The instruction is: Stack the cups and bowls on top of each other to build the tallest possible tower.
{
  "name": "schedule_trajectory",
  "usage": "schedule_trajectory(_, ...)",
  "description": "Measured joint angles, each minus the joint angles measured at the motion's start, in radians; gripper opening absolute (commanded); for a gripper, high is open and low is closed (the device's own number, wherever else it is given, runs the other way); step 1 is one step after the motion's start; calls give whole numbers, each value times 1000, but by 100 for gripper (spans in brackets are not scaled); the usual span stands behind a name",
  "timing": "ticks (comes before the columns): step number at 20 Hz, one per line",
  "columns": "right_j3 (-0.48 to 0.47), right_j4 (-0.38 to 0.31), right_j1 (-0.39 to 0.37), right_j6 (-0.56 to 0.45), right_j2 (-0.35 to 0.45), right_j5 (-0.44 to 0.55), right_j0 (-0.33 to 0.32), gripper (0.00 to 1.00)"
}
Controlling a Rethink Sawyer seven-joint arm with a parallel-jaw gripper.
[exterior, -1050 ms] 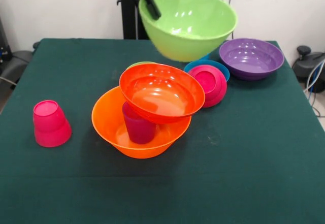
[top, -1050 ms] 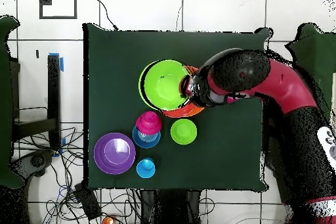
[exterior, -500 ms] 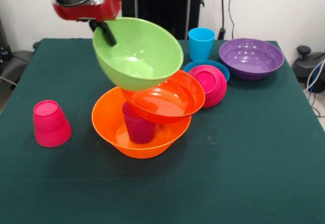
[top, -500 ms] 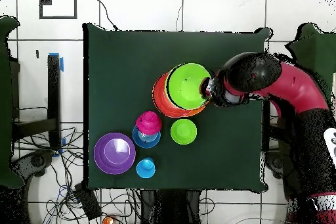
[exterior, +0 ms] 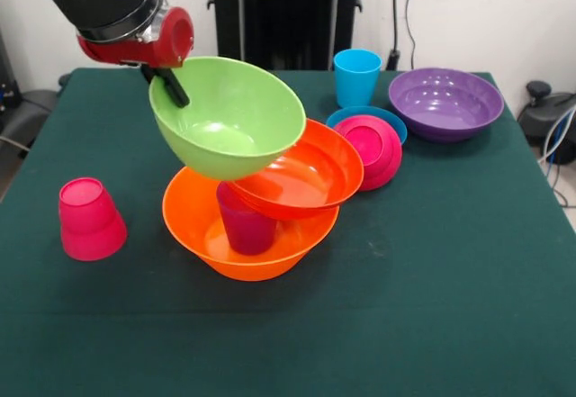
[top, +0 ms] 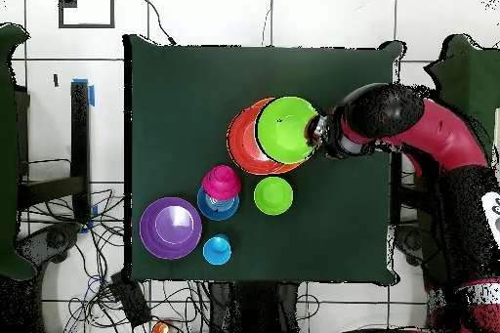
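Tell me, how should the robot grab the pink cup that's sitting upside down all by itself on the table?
Grip the pink cup around its narrow upper part, coming straight down from above. It stands upside down, wide mouth on the table, so there's no rim to pinch, and the top is probably the slimmest part. Nothing stands close beside it.

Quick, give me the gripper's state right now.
Gripper: shut on the rim of the large lime green bowl, holding it tilted over the red-orange bowl.
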Motion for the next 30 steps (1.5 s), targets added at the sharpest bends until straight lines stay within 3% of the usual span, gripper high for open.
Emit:
schedule_trajectory(7, 4, 53, -6, 0, 0, -61, 0, 0)
schedule_trajectory(20, 4, 100, -47, 0, 0, -65, 17, 0)
schedule_trajectory(30, 81, 168, -151, 0, 0, -65, 24, 0)
